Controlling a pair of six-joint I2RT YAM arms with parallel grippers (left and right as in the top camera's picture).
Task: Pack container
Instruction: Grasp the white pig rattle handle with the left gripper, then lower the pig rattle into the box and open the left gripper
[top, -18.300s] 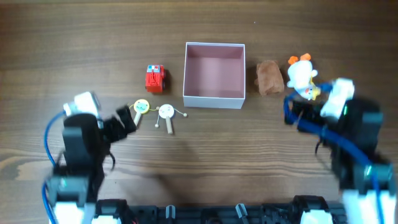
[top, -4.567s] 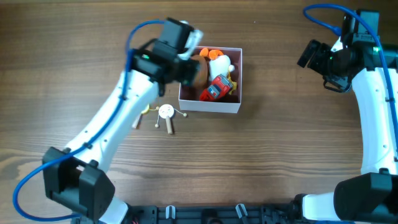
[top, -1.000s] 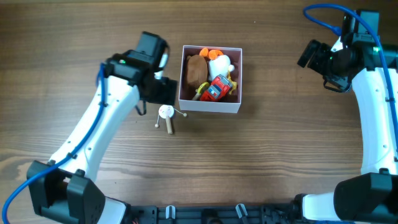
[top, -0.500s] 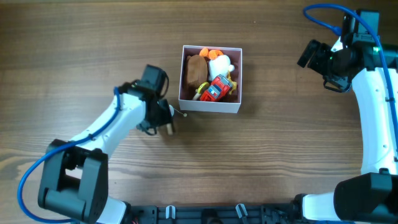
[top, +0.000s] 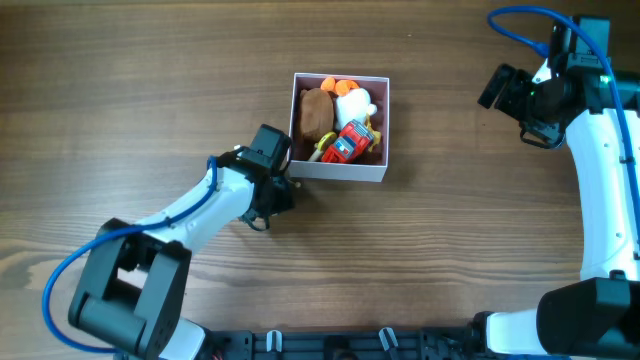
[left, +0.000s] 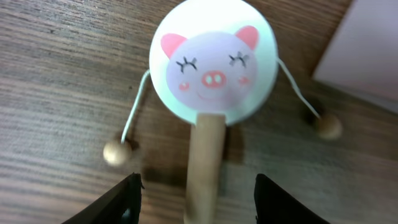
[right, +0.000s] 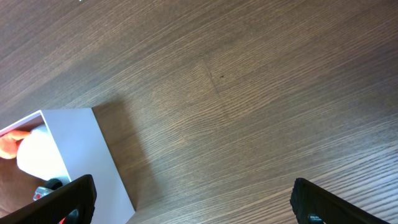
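Observation:
The container (top: 340, 168) is a white-walled box with a pink inside, holding a brown plush (top: 315, 114), a white and orange toy (top: 352, 100) and a red toy car (top: 348, 142). My left gripper (top: 272, 195) is low at the box's front left corner. In the left wrist view a pig-face rattle drum (left: 214, 67) lies on the table, its wooden handle (left: 205, 168) between my open left fingers (left: 198, 202). The box wall (left: 367, 59) is at its right. My right gripper (top: 505, 92) is open and empty, far right of the box, whose wall (right: 74, 155) shows in its view.
Two small bead strikers (left: 116, 151) on strings hang from the drum, one on each side (left: 328, 126). The wood table (top: 420, 260) surrounds the box.
My left arm has swung from the box's left side down to the drum near the front left corner and now covers it in the overhead view. The right arm has also moved.

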